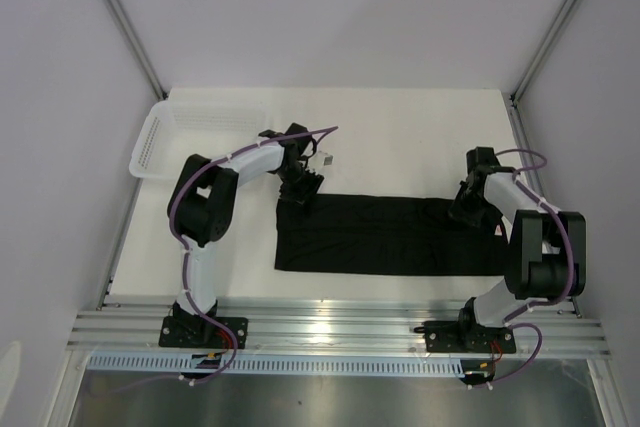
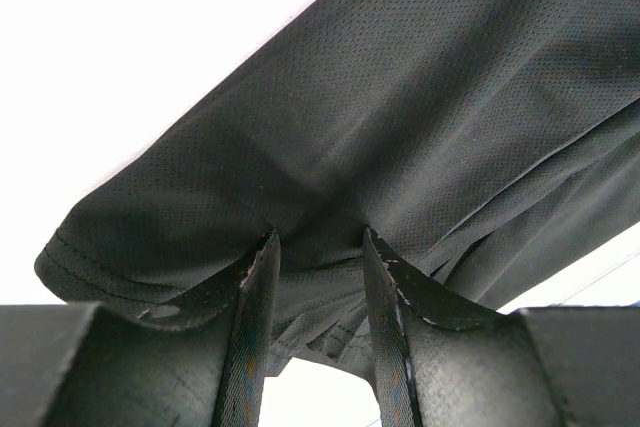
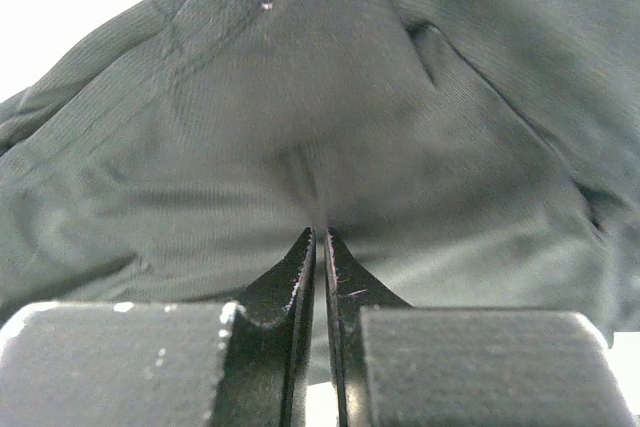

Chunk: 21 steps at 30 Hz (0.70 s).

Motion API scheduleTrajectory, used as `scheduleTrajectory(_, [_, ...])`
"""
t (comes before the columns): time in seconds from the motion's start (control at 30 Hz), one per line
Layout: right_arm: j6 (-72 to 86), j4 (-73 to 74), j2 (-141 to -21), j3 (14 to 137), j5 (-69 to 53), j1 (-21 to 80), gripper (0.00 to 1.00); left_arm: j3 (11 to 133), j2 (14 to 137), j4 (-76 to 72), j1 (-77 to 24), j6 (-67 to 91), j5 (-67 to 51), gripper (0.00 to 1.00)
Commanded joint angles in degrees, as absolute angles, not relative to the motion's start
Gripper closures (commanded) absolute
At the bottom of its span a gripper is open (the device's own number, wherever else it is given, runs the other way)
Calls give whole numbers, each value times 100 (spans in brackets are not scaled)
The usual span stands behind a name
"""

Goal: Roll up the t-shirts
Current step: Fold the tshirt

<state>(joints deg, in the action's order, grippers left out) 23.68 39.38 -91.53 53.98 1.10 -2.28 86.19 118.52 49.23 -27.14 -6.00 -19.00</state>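
Shirt (image 1: 390,235) lies as a long strip across the table (image 1: 400,127). Left gripper (image 1: 300,190) sits part open over its bunched far-left corner, right gripper (image 1: 465,209) looks pinched on the right end. Even tension or the roll goes crooked, imo.

White mesh basket (image 1: 160,142) on table (image 1: 400,127)
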Motion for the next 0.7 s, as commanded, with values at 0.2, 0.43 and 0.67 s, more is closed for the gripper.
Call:
scheduleTrajectory(0.2, [2251, 4395, -8684, 5572, 369, -255, 89, 8640, 11892, 4913, -2602, -554, -1775, 57])
scheduleTrajectory(0.43, [1803, 4201, -9323, 6862, 316, -641, 81, 8605, 11725, 4887, -2593, -659, -1881, 57])
scheduleTrajectory(0.67, [1425, 3815, -9956, 7207, -305, -1010, 73, 9026, 11120, 4887, -2601, -940, -2381, 58])
